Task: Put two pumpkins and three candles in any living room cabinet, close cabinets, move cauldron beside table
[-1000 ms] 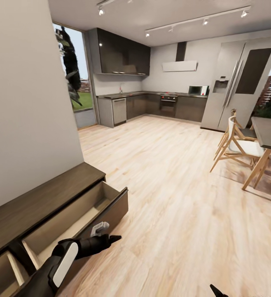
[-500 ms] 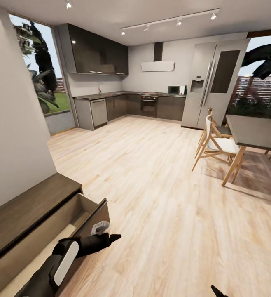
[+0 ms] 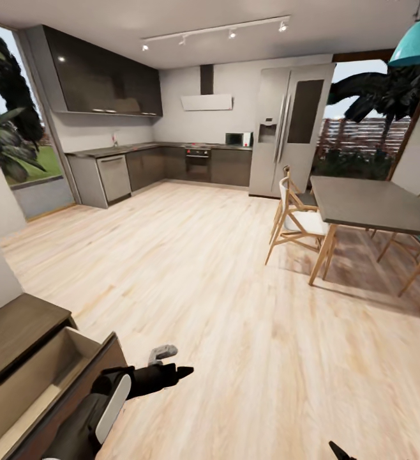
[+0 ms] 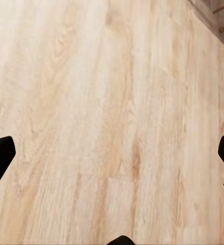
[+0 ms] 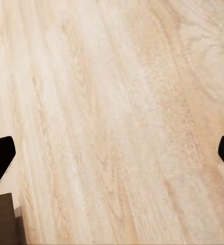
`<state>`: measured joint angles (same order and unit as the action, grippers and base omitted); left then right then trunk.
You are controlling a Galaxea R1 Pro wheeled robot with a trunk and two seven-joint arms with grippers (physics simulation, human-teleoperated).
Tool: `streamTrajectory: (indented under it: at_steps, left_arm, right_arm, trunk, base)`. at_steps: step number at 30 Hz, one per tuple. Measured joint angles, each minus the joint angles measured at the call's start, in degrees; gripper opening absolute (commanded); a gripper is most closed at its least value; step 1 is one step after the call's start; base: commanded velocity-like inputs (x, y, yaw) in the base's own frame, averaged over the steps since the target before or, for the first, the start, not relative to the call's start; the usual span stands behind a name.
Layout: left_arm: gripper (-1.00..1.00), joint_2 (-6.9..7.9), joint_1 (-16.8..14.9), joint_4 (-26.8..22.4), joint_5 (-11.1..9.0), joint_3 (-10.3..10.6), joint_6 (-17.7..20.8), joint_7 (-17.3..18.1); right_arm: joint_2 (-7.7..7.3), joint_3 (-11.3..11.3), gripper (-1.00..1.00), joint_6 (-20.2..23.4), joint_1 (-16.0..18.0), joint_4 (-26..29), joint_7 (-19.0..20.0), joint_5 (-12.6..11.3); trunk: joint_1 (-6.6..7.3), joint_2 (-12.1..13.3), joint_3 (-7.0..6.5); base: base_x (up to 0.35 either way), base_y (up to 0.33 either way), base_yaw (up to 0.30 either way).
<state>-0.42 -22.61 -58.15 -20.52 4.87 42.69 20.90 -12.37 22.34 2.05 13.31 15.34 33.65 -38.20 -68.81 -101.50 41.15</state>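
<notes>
So the cabinet (image 3: 41,358) sits at the lower left of the head view, drawer pulled out and looking empty. The left gripper (image 3: 170,363) hangs just right of the drawer front over bare floor (image 3: 235,306), jaws spread wide and holding nothing. The right gripper (image 5: 112,153) is wide too. Left arm's clearly the nearer one for pushing that drawer shut. The kitchen and dining table (image 3: 369,204) are well off.

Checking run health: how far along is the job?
Done: nothing confirmable. In hand: nothing; left gripper and right gripper have jaws spread over bare floor. Left: the cabinet drawer stands open and looks empty as far as visible, so closing it remains.
</notes>
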Motion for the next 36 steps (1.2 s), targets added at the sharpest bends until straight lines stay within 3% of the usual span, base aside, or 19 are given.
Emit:
streamTrajectory:
  at_steps: [5,9,26,36]
  left_arm:
    - [1.0,-0.18,-0.04,0.38,2.99,-0.16,-0.02,-0.01]
    - [1.0,-0.21,-0.04,0.36,3.88,-0.27,0.08,0.05]
    - [1.0,-0.27,-0.04,0.47,4.04,-0.16,0.11,0.06]
    - [1.0,-0.27,-0.02,0.45,4.11,-0.03,0.05,0.05]
  right_arm:
    - [-0.09,-0.07,1.0,0.23,0.0,0.03,0.56,0.14]
    - [-0.1,-0.06,1.0,0.23,0.0,-0.03,3.26,0.02]
    - [-0.1,-0.03,1.0,-0.39,0.0,-0.04,4.23,-0.1]
    - [-0.09,-0.04,1.0,-0.54,0.01,-0.14,4.2,-0.06]
  trunk:
    - [0.0,0.0,-0.07]
    - [0.0,0.0,-0.09]
    - [0.0,0.0,-0.09]
    - [-0.03,0.0,-0.09]
  base:
    - [0.271,-0.237,-0.211]
    - [0.271,-0.237,-0.105]
    - [0.284,-0.161,-0.161]
    - [0.127,-0.127,-0.029]
